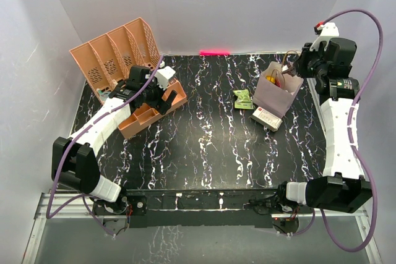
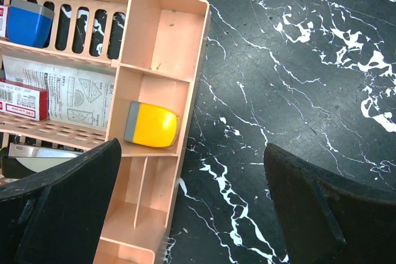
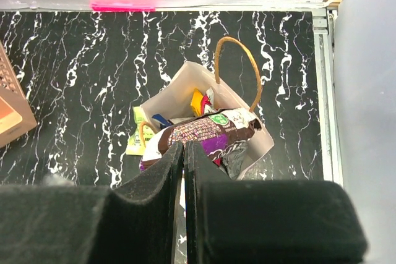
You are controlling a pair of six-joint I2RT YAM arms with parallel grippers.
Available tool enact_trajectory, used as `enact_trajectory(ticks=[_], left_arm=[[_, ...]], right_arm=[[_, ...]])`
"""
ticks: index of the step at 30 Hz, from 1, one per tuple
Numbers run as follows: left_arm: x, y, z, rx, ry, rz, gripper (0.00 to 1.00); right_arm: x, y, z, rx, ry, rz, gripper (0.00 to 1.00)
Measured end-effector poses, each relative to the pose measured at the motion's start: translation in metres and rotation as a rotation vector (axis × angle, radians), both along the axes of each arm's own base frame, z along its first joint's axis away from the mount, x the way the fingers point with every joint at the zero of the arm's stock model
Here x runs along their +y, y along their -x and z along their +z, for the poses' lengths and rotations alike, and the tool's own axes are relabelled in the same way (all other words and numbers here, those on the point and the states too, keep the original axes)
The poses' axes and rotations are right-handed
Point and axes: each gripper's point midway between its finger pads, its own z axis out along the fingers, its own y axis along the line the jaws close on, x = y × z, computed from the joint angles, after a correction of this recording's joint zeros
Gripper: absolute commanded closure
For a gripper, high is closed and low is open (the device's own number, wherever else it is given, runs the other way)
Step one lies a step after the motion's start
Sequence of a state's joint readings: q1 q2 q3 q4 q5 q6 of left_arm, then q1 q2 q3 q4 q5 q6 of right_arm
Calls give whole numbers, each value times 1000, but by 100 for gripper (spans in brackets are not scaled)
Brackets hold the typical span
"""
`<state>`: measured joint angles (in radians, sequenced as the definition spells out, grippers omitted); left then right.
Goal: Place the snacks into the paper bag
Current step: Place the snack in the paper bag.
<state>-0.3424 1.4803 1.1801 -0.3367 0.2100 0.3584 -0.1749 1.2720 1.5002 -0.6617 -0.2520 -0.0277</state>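
Observation:
The pale lilac paper bag (image 1: 278,95) stands at the back right, its mouth open in the right wrist view (image 3: 179,88). A brown-and-purple snack packet (image 3: 213,133) lies across the mouth. A yellow packet (image 3: 198,102) and a blue one (image 3: 162,120) sit deeper inside. My right gripper (image 3: 184,144) is shut just above the bag, its tips meeting on the brown packet's near edge; it also shows in the top view (image 1: 301,65). A green packet (image 1: 243,99) lies on the table left of the bag. My left gripper (image 2: 192,214) is open and empty beside the peach organiser (image 2: 164,29).
A white box with a red mark (image 1: 267,117) lies in front of the bag. The peach slotted organiser (image 1: 114,51) and its low tray (image 1: 145,119) stand at the back left. A yellow-and-grey item (image 2: 151,125) sits in a tray compartment. Walls enclose the table.

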Motion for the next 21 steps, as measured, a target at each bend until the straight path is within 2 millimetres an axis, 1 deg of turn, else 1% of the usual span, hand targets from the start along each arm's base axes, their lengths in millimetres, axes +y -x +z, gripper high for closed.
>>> enact_trajectory(ticks=[4, 8, 14, 21], left_arm=[[-1, 0, 0, 2, 2, -2, 2], [-2, 1, 0, 3, 7, -8, 2], [-3, 1, 0, 4, 10, -12, 1], [-3, 1, 0, 5, 10, -12, 2]], right_arm=[[-5, -8, -5, -1, -39, -35, 92], [-8, -16, -18, 21, -89, -69, 92], [-10, -19, -40, 57, -160, -107, 92], [-11, -24, -54, 72, -228, -136, 92]])
